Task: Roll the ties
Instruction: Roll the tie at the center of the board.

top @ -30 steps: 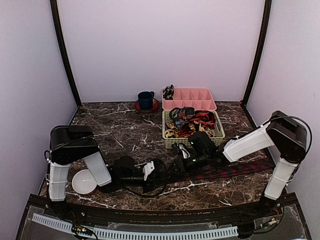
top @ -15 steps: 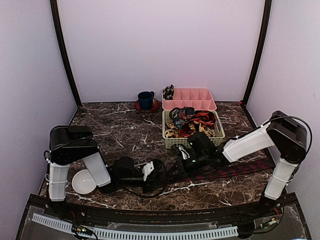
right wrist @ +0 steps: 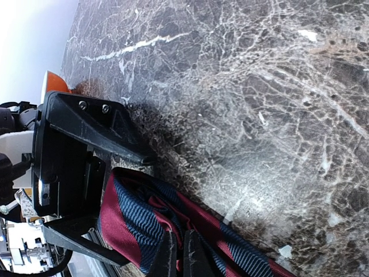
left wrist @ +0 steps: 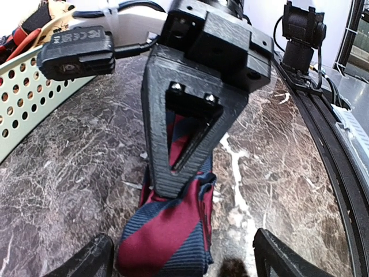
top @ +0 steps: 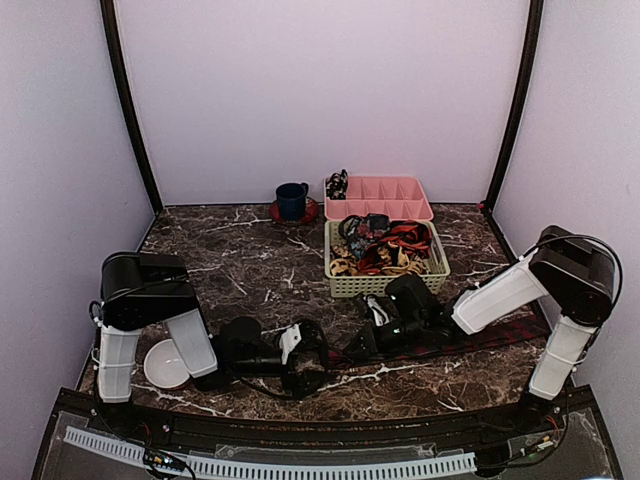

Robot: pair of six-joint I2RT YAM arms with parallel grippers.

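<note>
Item 1: striped tie [left wrist: 167, 231], flat on the table [top: 230, 265] just in front of the basket [top: 345, 284], 1 end folded over.
Right gripper [left wrist: 176, 184]: clamped on that fold, likely anchoring the roll's core.
Left gripper [left wrist: 181, 262]: jaws wide, straddling the fold, free to re-grip.

From above, one end of the striped tie [top: 490, 337] vanishes under the left gripper, and the heap [top: 385, 250] in the basket [top: 388, 288] is way too small to sort out. Left wrist cam: left gripper [left wrist: 181, 262] has both fingers [left wrist: 86, 259] chopped off by the bottom edge.
</note>
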